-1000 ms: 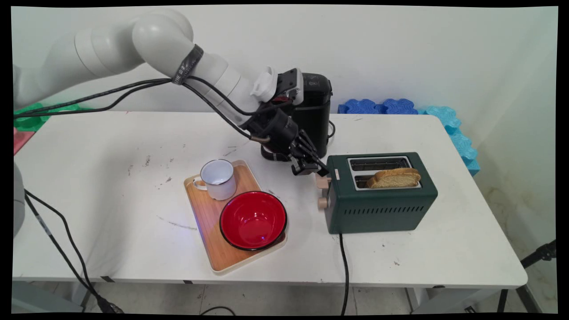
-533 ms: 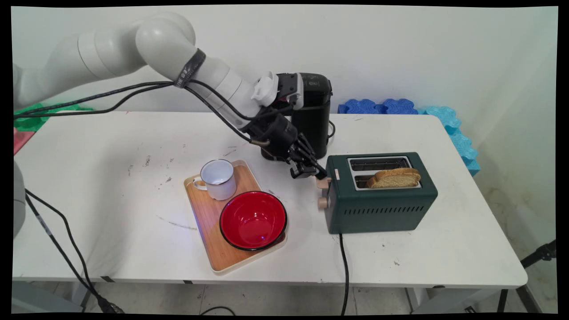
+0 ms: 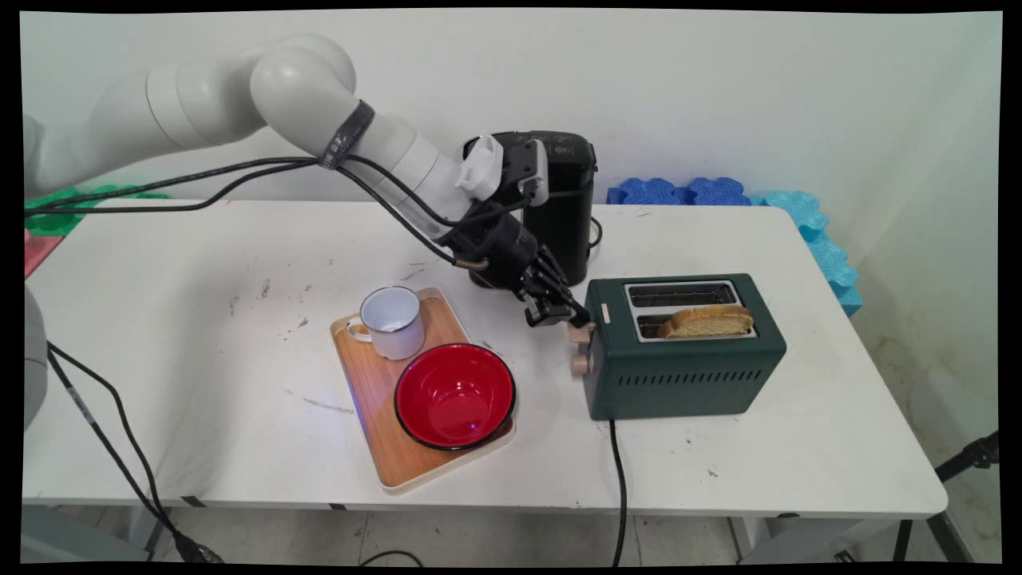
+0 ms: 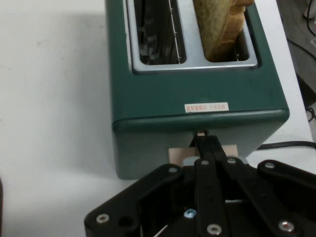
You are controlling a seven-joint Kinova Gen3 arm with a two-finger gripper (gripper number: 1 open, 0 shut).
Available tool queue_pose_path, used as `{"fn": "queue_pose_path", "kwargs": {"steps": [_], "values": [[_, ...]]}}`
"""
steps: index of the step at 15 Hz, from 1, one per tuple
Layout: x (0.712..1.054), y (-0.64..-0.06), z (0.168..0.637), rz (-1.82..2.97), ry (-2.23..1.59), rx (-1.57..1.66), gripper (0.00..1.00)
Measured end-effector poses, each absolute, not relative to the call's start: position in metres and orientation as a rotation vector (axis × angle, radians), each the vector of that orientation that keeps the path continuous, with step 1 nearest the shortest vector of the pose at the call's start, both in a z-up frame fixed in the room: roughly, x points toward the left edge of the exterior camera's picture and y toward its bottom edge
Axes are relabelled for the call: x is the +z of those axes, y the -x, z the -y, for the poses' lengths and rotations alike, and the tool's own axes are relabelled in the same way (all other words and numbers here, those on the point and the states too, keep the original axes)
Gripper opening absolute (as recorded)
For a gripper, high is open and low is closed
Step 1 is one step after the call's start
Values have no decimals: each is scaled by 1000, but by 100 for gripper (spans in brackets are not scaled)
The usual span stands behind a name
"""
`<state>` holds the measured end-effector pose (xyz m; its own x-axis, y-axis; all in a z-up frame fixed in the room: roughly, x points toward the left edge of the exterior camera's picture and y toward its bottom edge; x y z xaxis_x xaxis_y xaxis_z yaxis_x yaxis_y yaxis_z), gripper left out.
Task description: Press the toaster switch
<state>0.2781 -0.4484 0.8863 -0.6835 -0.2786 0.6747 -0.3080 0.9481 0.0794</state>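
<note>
Main view: arm comes in from upper left, elbow high, forearm sloping down and to the right. Claw (image 3: 556, 313) points down-right at the left end of the green toaster (image 3: 687, 367). Fingertips sit on the beige lever (image 3: 580, 334) at that end, just above the round beige knob (image 3: 579, 365). Bread slice (image 3: 707, 320) sticks up from the toaster's near slot, far slot bare. Toaster stands right of centre on the white table (image 3: 200, 383), its black cord running off the near edge. Black coffee machine (image 3: 568, 208) stands behind the wrist. Left of the toaster is a wooden tray (image 3: 375, 391) carrying a white enamel mug (image 3: 393, 321) and a red bowl (image 3: 454, 395), the two nearly touching.

Hand view: claw (image 4: 203, 142) looks down along the toaster (image 4: 163, 101) end face. Fingers are closed together, tips pressed flat on the lever (image 4: 177, 154). Not gripping it, just bearing on top. Bread (image 4: 222, 29) shows in the right-hand slot, the other slot shows only wire guides.
</note>
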Motion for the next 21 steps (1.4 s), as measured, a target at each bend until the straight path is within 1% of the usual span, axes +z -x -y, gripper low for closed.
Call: {"fn": "queue_pose_path", "kwargs": {"steps": [21], "values": [[857, -276, 438, 2365, -480, 58, 0]]}}
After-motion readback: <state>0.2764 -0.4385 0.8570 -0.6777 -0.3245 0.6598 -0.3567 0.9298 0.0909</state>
